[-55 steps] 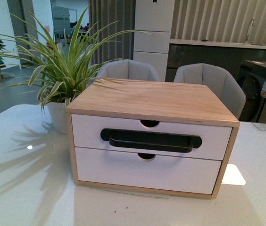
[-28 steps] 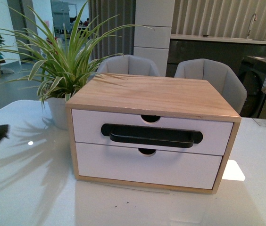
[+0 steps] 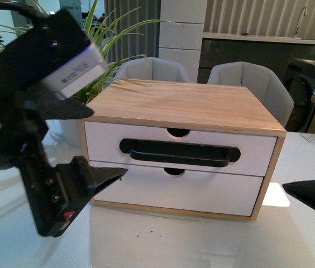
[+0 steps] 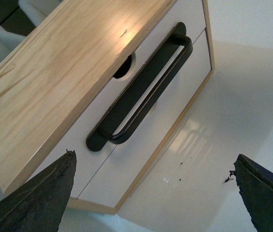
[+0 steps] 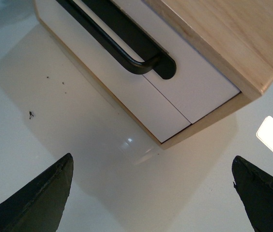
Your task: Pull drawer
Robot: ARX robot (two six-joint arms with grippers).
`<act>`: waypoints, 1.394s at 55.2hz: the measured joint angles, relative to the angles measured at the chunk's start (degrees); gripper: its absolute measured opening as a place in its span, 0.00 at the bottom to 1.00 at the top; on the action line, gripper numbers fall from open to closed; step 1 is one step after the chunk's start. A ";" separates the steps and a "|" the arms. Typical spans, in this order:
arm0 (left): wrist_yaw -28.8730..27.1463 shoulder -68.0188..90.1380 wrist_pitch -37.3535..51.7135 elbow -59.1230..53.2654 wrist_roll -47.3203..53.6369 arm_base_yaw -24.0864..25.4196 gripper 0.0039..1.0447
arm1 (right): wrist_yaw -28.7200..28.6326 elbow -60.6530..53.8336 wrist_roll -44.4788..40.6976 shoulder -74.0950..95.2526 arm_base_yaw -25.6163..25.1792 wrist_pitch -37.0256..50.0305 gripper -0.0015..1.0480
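Note:
The drawer point(image 3: 249, 155) is the upper one in a light wood cabinet point(image 3: 185, 106), white-fronted with a long black bar handle point(image 3: 179, 153) and a notch in its top edge; it stands shut. My left gripper point(image 3: 110, 143) hangs open close in front of the cabinet's left end, touching nothing. My right gripper point(image 3: 304, 168) is open at the right edge, off the cabinet's right side. The left wrist view shows the handle point(image 4: 141, 92) beyond the open left gripper point(image 4: 155, 155). In the right wrist view the handle's end point(image 5: 122, 46) lies beyond the open right gripper point(image 5: 152, 157).
A plain white lower drawer point(image 3: 202, 195) without a handle sits under the task drawer. The cabinet rests on a glossy white table point(image 3: 163, 240). A spiky potted plant point(image 3: 104, 33) stands behind its left corner. Two grey chairs point(image 3: 252, 84) are behind.
Both arms have come into the front view: the left gripper rose in from the left to the cabinet's left end, and the right gripper appeared at the right edge. The drawer has not moved.

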 joint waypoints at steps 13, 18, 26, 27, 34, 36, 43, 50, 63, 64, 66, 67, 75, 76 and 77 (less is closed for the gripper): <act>0.72 7.41 -10.49 9.88 8.31 -2.64 0.93 | -1.38 5.90 -6.23 5.81 1.51 -4.24 0.91; 1.16 9.90 -15.02 12.96 11.06 -3.28 0.93 | -1.90 7.80 -7.54 7.61 1.77 -5.40 0.91; 1.03 13.75 -21.16 17.62 14.82 -3.89 0.93 | -3.19 10.80 -9.25 10.21 2.10 -7.72 0.91; 0.94 14.03 -21.38 17.97 14.91 -3.89 0.93 | -3.23 10.99 -9.29 10.38 2.12 -7.85 0.91; 0.11 17.07 -23.08 21.73 16.28 -3.93 0.93 | -4.96 12.94 -10.73 12.00 2.84 -9.60 0.91; 0.00 17.70 -23.19 22.40 16.31 -3.93 0.93 | -5.16 13.25 -10.95 12.24 3.02 -9.86 0.91; -0.15 20.44 -24.09 25.64 16.48 -3.78 0.93 | -6.54 14.95 -11.89 13.75 3.54 -10.49 0.91; -0.33 22.62 -25.44 28.00 16.63 -3.45 0.93 | -7.67 16.41 -12.15 15.10 3.74 -10.86 0.91; -0.72 26.40 -26.69 31.61 16.90 -1.81 0.93 | -9.38 19.15 -12.22 17.66 3.78 -11.65 0.91; -0.72 26.75 -26.80 31.95 16.90 -1.60 0.93 | -9.60 19.30 -12.22 17.79 3.78 -11.69 0.91; -0.15 27.43 -27.26 32.63 16.92 -1.01 0.93 | -10.21 19.61 -12.22 18.16 3.78 -11.74 0.91; -0.09 27.54 -27.34 32.74 16.94 -0.92 0.93 | -10.36 19.67 -12.20 18.23 3.78 -11.76 0.91; 0.35 28.39 -28.24 33.55 17.18 -0.35 0.93 | -11.87 20.35 -12.00 18.86 3.72 -11.78 0.91; 0.44 28.50 -28.30 33.66 17.20 -0.28 0.93 | -11.91 20.46 -11.96 18.99 3.72 -11.78 0.91; 0.44 28.55 -28.30 33.70 17.25 -0.24 0.93 | -11.93 20.52 -11.98 19.04 3.72 -11.78 0.91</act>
